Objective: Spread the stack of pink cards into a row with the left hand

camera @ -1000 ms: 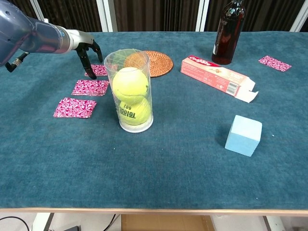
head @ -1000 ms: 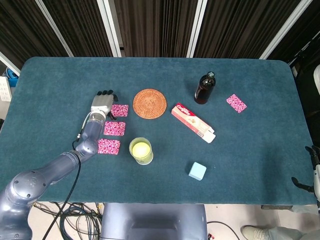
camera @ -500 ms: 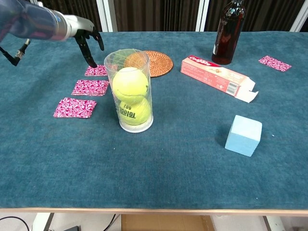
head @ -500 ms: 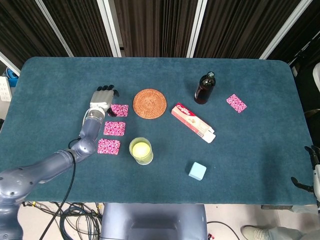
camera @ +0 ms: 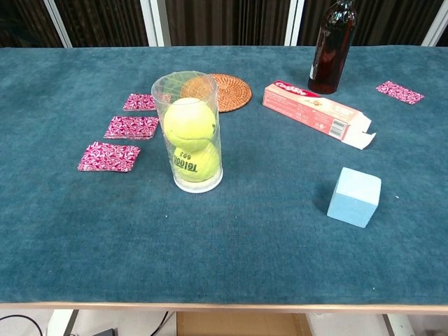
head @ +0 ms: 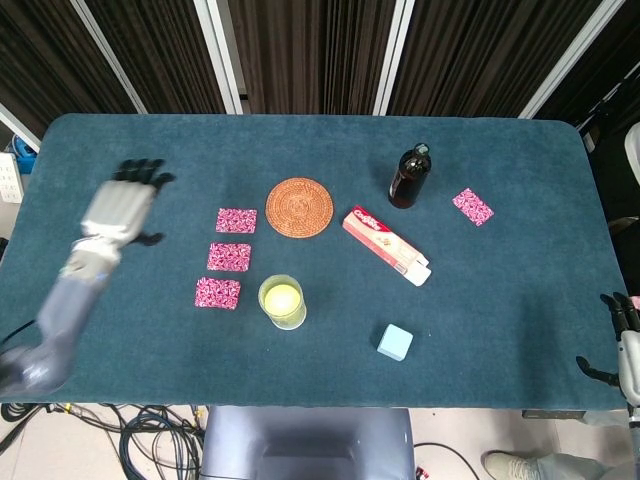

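Three pink patterned cards lie in a row on the blue table: the far card (head: 236, 220) (camera: 142, 102), the middle card (head: 229, 257) (camera: 131, 127) and the near card (head: 218, 293) (camera: 108, 157). My left hand (head: 122, 208) hovers well to the left of them with fingers spread, holding nothing; it appears blurred and is out of the chest view. My right hand (head: 624, 345) shows only at the head view's bottom right edge, off the table, fingers apart and holding nothing.
A clear tube with tennis balls (head: 282, 301) (camera: 189, 133) stands right of the cards. Behind are a woven coaster (head: 299, 207) (camera: 220, 91), a dark bottle (head: 410, 177) (camera: 333, 45), a pink box (head: 386, 244) (camera: 318, 112) and another pink card (head: 472, 206) (camera: 399, 92); a blue cube (head: 394, 342) (camera: 355, 197) is nearer me, to the right.
My left hand has lifted off the far card and swung left, away from the row and out of the chest view. The cards stay where they lay.
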`<state>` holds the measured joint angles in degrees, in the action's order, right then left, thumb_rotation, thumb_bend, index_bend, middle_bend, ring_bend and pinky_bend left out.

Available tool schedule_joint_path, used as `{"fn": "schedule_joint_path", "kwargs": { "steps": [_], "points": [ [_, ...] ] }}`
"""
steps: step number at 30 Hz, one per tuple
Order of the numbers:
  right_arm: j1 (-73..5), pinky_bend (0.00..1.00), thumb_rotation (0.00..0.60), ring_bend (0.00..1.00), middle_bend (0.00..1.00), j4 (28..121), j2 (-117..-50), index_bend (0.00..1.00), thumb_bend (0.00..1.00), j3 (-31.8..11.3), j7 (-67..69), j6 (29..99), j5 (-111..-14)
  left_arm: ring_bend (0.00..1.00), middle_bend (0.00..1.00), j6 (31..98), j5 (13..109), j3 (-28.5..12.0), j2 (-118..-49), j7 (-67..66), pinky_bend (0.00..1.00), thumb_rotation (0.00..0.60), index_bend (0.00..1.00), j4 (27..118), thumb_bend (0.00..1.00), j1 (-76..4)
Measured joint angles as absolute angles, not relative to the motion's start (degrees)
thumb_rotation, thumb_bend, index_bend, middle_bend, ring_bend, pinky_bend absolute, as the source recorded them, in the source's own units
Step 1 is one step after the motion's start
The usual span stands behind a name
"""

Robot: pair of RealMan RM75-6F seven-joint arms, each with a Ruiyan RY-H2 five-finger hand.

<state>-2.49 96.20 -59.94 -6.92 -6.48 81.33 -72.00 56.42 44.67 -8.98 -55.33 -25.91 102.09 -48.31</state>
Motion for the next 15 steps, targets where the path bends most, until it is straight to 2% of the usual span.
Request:
{"fn": "schedule_joint_path", "kwargs": {
  "steps": [3,8,11,15],
  "points": [
    [-2.19,0.19,0.600,0.15,0.08,96.50,-59.89,0.11,0.17,-6.93,-6.74,82.79,-73.10,0.00,0.11,63.70,55.65,-5.04,-51.17,-21.31,0.00,0.600,0.21,105.75,0.18,-39.78],
    [-2.10,0.19,0.600,0.15,0.08,96.38,-59.98,0.11,0.17,-6.64,-6.61,83.49,-74.98,0.00,0.10,77.18,74.66,2.69,-50.07,-11.11,0.00,0.600,0.21,105.62,0.18,-24.01],
    [-2.07,0.19,0.600,0.15,0.08,95.96,-60.18,0.11,0.17,-6.56,-6.05,84.21,-76.16,0.00,0.10,84.83,81.53,6.33,-50.98,-5.37,0.00,0.600,0.20,103.30,0.18,-15.97],
    [-2.03,0.20,0.600,0.15,0.08,95.69,-60.32,0.11,0.17,-6.64,-5.17,84.72,-76.80,0.00,0.10,91.31,86.56,8.21,-53.12,-0.42,0.00,0.600,0.20,99.05,0.18,-10.76]
  ]
}}
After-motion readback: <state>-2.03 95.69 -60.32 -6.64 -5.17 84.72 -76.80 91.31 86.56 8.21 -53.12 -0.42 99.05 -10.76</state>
